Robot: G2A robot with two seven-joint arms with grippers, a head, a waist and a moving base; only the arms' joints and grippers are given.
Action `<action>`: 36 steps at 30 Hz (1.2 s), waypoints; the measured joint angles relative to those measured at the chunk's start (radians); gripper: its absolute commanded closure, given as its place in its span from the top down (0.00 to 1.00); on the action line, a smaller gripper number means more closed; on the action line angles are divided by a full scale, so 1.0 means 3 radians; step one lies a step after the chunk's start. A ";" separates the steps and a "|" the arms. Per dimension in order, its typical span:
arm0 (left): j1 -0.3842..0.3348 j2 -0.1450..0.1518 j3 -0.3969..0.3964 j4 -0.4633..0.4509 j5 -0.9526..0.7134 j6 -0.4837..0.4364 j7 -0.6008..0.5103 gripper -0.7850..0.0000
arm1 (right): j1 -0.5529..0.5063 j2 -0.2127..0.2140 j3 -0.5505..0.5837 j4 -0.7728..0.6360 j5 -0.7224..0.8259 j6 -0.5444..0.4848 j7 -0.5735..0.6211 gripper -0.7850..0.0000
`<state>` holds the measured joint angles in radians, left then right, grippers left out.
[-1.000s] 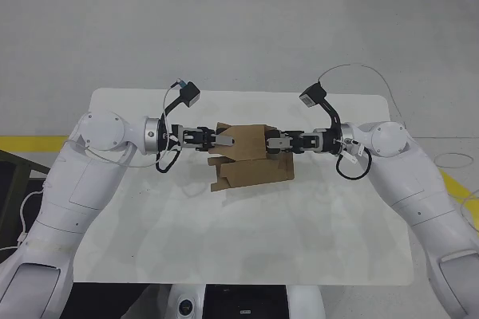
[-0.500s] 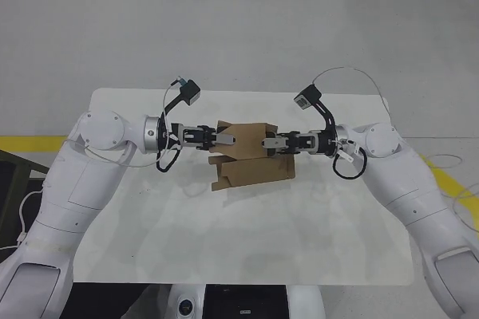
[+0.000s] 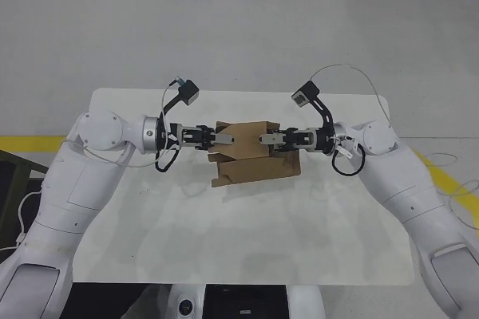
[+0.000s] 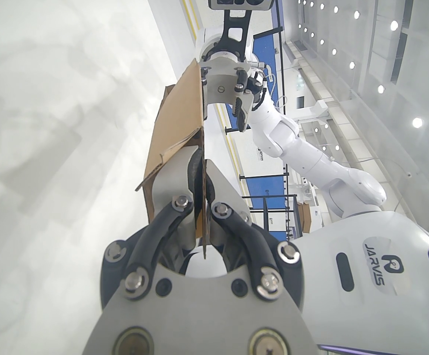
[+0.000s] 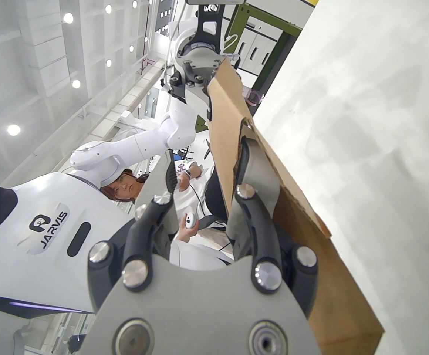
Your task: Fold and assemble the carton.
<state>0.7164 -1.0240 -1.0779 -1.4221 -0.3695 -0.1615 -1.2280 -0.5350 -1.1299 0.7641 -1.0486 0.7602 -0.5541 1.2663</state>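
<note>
I hold the half-folded cardboard carton [image 3: 251, 159] over the counter [image 3: 223, 239], left tool [image 3: 223, 140] pinching one end wall to steady it, right tool [image 3: 264, 139] spread, seemingly straddling the opposite wall for folding.

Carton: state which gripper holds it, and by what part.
The left gripper is shut on the carton, pinching the edge of one end panel. The right gripper is open, straddling the opposite end's panel without clamping it.
</note>
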 measured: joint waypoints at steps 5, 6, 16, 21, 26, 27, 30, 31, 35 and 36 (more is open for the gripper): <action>-0.0005 -0.0003 0.0009 -0.0003 -0.0005 0.0006 -0.0005 0.00 | 0.0040 -0.0032 -0.0038 0.0021 -0.0018 -0.0002 -0.0002 0.37; -0.0007 -0.0003 0.0010 -0.0004 -0.0005 0.0004 -0.0005 0.00 | 0.0049 -0.0040 -0.0047 0.0033 -0.0019 -0.0004 -0.0004 0.36; -0.0011 -0.0006 0.0021 -0.0004 -0.0008 0.0007 -0.0007 0.00 | 0.0084 -0.0088 -0.0110 0.0072 -0.0055 -0.0003 -0.0003 0.15; -0.0008 -0.0007 0.0028 0.0003 -0.0015 0.0015 -0.0020 0.00 | 0.0090 -0.0101 -0.0127 0.0087 -0.0068 -0.0001 -0.0001 0.00; -0.0007 -0.0010 0.0037 0.0009 -0.0032 0.0024 -0.0034 0.75 | 0.0093 -0.0107 -0.0130 0.0092 -0.0073 0.0005 0.0005 0.00; -0.0008 -0.0011 0.0038 0.0011 -0.0056 0.0031 -0.0044 0.99 | 0.0094 -0.0108 -0.0130 0.0095 -0.0072 0.0005 0.0005 0.00; -0.0013 -0.0012 0.0029 0.0012 -0.0105 0.0034 -0.0060 1.00 | 0.0094 -0.0113 -0.0128 0.0118 -0.0071 0.0000 -0.0001 0.00; -0.0013 -0.0012 0.0024 0.0011 -0.0125 0.0037 -0.0066 1.00 | 0.0094 -0.0115 -0.0130 0.0125 -0.0077 -0.0001 -0.0002 0.00; -0.0010 -0.0011 -0.0008 0.0001 -0.0224 0.0058 -0.0091 1.00 | 0.0097 -0.0125 -0.0146 0.0153 -0.0113 -0.0005 -0.0006 0.00; -0.0007 -0.0010 -0.0016 -0.0005 -0.0251 0.0066 -0.0097 1.00 | 0.0098 -0.0129 -0.0151 0.0159 -0.0123 -0.0008 -0.0009 0.00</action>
<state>0.7143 -1.0270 -1.0829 -1.4237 -0.4449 -0.1417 -1.2572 -0.5057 -1.1686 0.7188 -1.0009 0.7232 -0.5566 1.2636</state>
